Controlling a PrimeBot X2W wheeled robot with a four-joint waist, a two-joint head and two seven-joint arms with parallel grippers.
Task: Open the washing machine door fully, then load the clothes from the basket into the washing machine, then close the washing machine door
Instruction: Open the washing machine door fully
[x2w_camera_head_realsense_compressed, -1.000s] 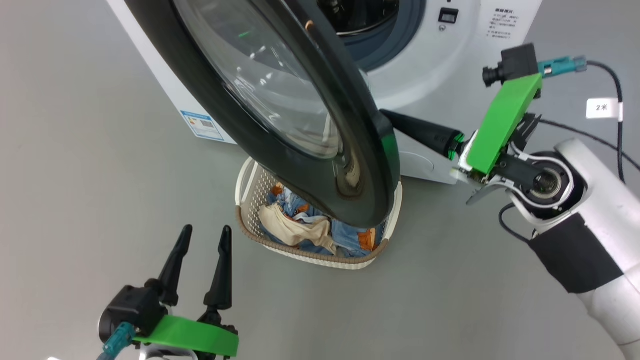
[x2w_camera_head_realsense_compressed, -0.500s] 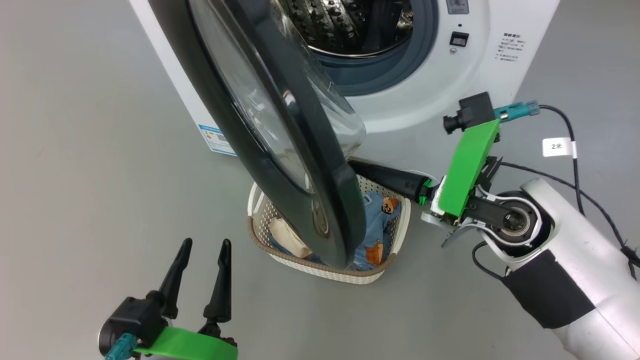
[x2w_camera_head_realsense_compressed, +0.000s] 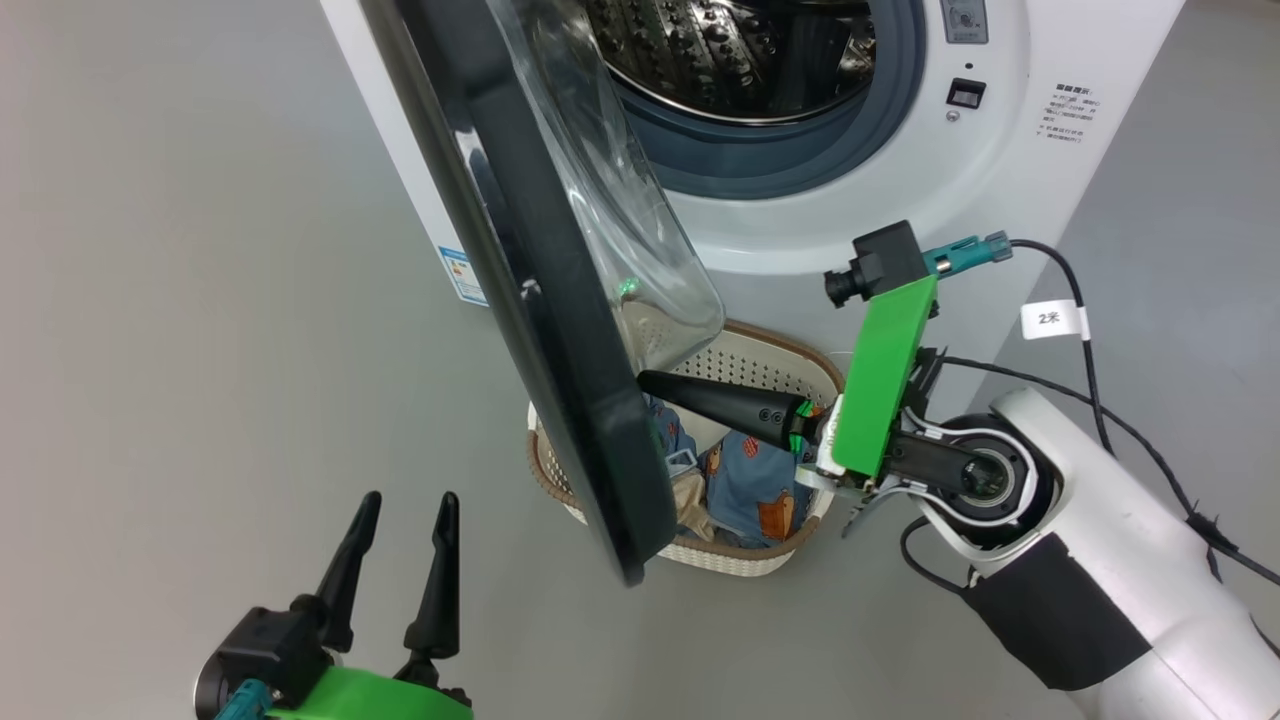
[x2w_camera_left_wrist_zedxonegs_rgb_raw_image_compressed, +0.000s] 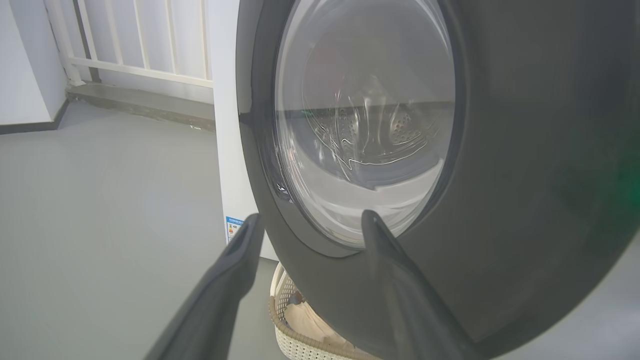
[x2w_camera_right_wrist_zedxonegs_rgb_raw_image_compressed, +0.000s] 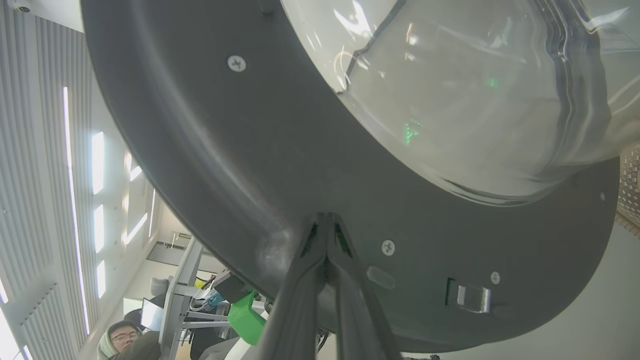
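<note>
Swinging glossy black round washing machine door (x2w_camera_head_realsense_compressed: 545, 330) wider than before with pinched-shut right gripper (x2w_camera_head_realsense_compressed: 665, 390), holding left gripper (x2w_camera_head_realsense_compressed: 408, 500) splayed, leaving bear-print clothes (x2w_camera_head_realsense_compressed: 745, 480) in cream perforated basket (x2w_camera_head_realsense_compressed: 770, 370).

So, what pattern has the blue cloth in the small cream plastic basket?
Orange-brown cartoon bears on the light blue cloth, shown best in the head view.
</note>
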